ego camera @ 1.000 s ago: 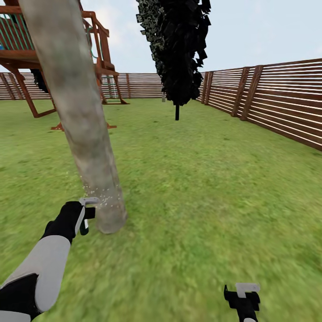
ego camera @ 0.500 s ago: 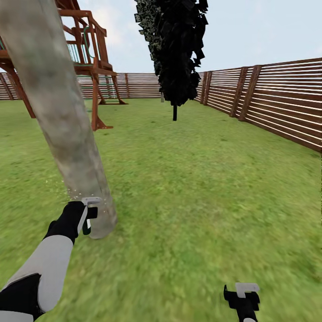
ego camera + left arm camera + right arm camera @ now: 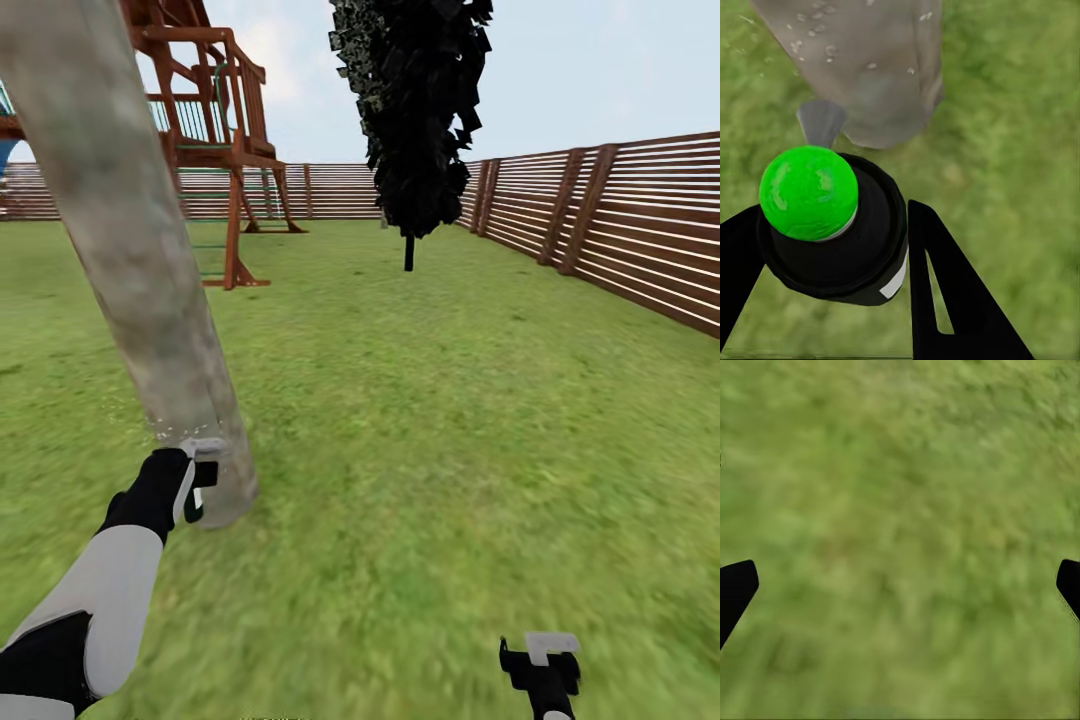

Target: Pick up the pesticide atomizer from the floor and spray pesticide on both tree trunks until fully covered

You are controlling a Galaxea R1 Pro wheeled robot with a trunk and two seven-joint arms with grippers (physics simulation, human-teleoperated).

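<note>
Atomizer point(image 3: 832, 225) sits clamped between the left gripper's point(image 3: 832, 247) two black fingers point(image 3: 945, 292), green ball cap facing the wrist camera, black body under it, grey nozzle tip aimed at the trunk base. In the head view the left gripper point(image 3: 197, 480) holds the atomizer point(image 3: 192, 505) low, just beside the foot of the trunk point(image 3: 130, 250), nearly touching it. Trunk is pale grey-tan, mottled, leaning up and out of frame at the top left. Whitish specks of pesticide point(image 3: 165, 432) hang around the lower trunk just above the gripper; the left wrist view shows the specks point(image 3: 817, 34) as small droplets on the bark point(image 3: 870, 67). Right gripper point(image 3: 541, 668) is low at the right over bare grass point(image 3: 450, 420), fingers spread wide with nothing between them; the right wrist view has just the two fingertips point(image 3: 735, 589) at the frame edges over lawn. Further back: a dark cone tree point(image 3: 420, 110), a wooden play tower point(image 3: 215, 140) behind the trunk, slat fence point(image 3: 640, 240) along the right and rear.
</note>
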